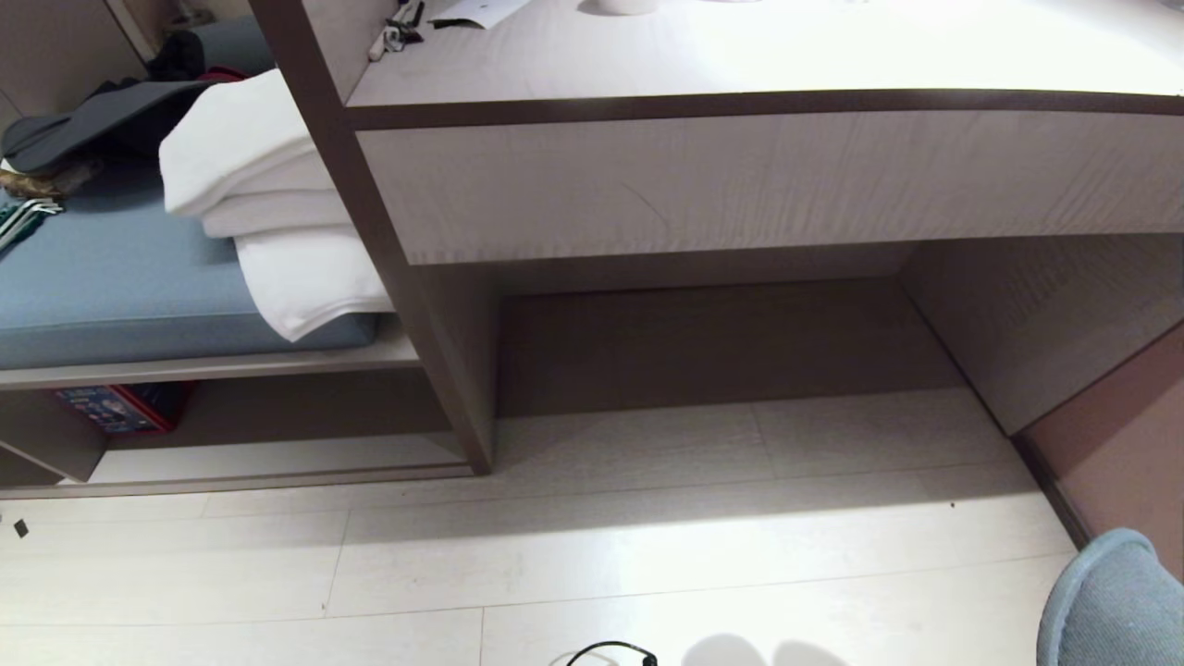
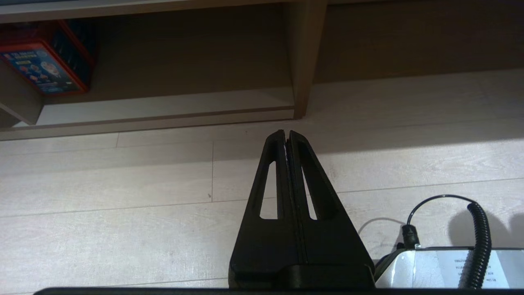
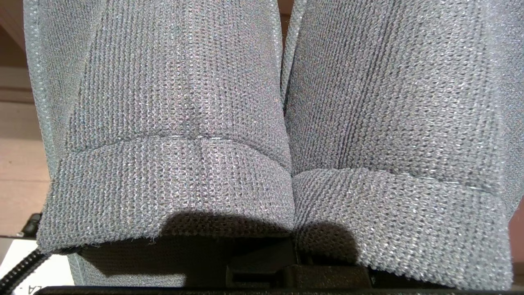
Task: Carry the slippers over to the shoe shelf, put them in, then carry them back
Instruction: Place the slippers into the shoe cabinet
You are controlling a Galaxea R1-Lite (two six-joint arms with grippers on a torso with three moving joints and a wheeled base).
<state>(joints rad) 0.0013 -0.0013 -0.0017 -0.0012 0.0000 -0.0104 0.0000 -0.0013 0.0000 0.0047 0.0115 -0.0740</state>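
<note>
While the slippers fill the right wrist view: both hang side by side, touching, directly ahead of the right gripper's fingers.
Right gripper (image 3: 262, 270): fingers hidden beneath the fabric, pressed together on the slippers (image 3: 172, 123) at their open ends.
Slipper tip in head view: a blue-grey rounded end (image 1: 1110, 601) shows at the lower right corner, above the floor (image 1: 592, 555).
Left gripper (image 2: 286, 133): fingers (image 2: 272, 180) together, holding nothing, pointing over the floor towards the shelf unit.
Shoe shelf (image 2: 163, 104): low cubby with pale bottom board, beyond the left fingertips, well apart from them.
Red-blue box (image 2: 45, 57): inside the cubby, at its far side.
Towels (image 1: 268, 203): folded white stack on the blue cushion (image 1: 111, 277) above the cubby.
</note>
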